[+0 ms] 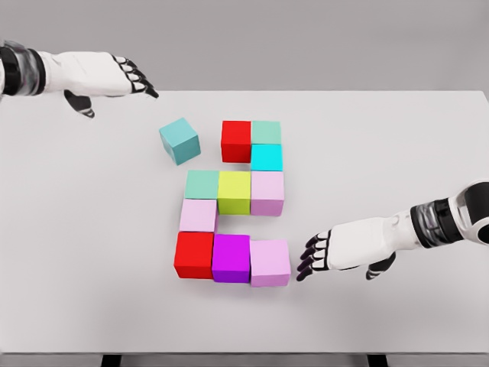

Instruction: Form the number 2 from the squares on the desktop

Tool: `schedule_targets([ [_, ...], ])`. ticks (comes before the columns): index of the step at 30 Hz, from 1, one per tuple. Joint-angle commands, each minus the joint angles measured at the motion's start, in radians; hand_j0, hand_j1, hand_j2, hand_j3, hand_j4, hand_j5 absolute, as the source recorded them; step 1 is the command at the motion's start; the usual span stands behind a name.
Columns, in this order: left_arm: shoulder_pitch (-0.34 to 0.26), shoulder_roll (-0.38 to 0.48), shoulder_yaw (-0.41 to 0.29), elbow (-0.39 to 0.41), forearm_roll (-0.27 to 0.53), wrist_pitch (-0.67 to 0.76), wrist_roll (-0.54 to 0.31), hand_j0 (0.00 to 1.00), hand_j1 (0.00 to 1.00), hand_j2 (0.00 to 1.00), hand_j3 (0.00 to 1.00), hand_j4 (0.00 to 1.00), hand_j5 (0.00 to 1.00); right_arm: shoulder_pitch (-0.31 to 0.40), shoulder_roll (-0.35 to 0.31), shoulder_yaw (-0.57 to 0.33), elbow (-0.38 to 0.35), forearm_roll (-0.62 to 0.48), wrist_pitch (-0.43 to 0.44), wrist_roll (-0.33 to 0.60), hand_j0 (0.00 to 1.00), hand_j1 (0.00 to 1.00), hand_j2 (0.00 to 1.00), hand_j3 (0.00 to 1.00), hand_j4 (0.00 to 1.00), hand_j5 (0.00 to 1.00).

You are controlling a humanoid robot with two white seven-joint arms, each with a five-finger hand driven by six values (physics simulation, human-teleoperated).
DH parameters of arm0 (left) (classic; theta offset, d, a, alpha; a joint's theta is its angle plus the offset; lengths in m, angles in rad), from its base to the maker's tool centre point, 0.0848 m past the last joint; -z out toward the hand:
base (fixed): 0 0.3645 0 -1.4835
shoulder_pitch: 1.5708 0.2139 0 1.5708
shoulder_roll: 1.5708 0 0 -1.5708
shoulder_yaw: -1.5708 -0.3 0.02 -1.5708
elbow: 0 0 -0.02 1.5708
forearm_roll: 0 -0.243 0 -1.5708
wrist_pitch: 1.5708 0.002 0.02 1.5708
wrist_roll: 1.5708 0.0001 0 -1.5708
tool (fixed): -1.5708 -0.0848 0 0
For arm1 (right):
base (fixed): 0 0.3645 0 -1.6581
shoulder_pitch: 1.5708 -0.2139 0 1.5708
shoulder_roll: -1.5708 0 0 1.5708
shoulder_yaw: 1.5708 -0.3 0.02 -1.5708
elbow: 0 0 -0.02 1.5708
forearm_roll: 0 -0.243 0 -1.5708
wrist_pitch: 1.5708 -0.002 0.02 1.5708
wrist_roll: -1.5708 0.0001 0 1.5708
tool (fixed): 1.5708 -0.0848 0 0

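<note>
**Eleven cubes on white table, ten in a block figure, one loose**

Eleven coloured cubes on the white table [382, 153]. Top row: red cube [236, 141] touching pale green cube [266, 132] on its right. Just below the pale green one: cyan cube [266, 157]. Middle row, left to right, side by side: mint cube [202, 184], yellow-green cube [234, 192], lilac cube [267, 193]. Beneath the mint cube: pale pink cube [199, 215]. Bottom row: second red cube [194, 254], magenta cube [231, 258], light purple cube [270, 262], the last set slightly lower than its neighbours. Loose and turned at an angle: teal cube [179, 141], near the top red cube's left side but apart from it.

Left robot hand [126, 76] raised over the far left edge of the table, fingers extended and slightly spread, thumb hanging below, holding nothing. Right robot hand [325, 256] low over the table, just right of the light purple cube, dark fingertips [308, 258] pointing toward it with a narrow gap between, fingers apart, gripping nothing.
</note>
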Motion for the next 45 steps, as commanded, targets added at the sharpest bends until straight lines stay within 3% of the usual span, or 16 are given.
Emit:
schedule_targets([
  [1, -0.009, 0.001, -0.186, 0.070, 0.147, 0.000, 0.000, 0.98, 0.98, 0.98, 0.98, 0.98, 0.98, 0.000, -0.003, 0.000, 0.000, -0.046, 0.002, 0.000, 1.00, 1.00, 1.00, 1.00, 1.00, 1.00],
  [6, -0.025, 0.047, -0.258, 0.090, 0.187, 0.000, 0.000, 0.99, 0.99, 0.99, 0.99, 0.99, 0.99, 0.003, -0.013, 0.000, 0.000, -0.072, 0.002, 0.000, 1.00, 1.00, 1.00, 1.00, 1.00, 1.00],
  [11, -0.026, 0.050, -0.283, 0.090, 0.184, 0.000, 0.000, 0.99, 0.99, 0.99, 0.99, 0.99, 0.99, 0.003, -0.010, 0.000, 0.000, -0.072, 0.002, 0.000, 1.00, 1.00, 1.00, 1.00, 1.00, 1.00],
  [18, -0.029, -0.020, -0.289, 0.128, 0.177, 0.000, 0.000, 0.99, 0.99, 0.99, 0.99, 0.99, 0.99, 0.003, -0.001, 0.018, 0.000, -0.072, 0.002, 0.000, 1.00, 1.00, 1.00, 1.00, 1.00, 1.00],
  [25, -0.031, -0.071, -0.289, 0.219, 0.161, 0.000, 0.000, 0.99, 0.99, 0.99, 0.99, 0.99, 0.99, 0.001, 0.007, 0.026, 0.000, -0.072, 0.002, 0.000, 1.00, 1.00, 1.00, 1.00, 1.00, 1.00],
  [45, -0.040, -0.100, -0.287, 0.247, 0.157, 0.000, 0.000, 1.00, 1.00, 1.00, 1.00, 1.00, 1.00, 0.000, 0.020, 0.030, 0.000, -0.084, 0.002, 0.000, 1.00, 1.00, 1.00, 1.00, 1.00, 1.00],
])
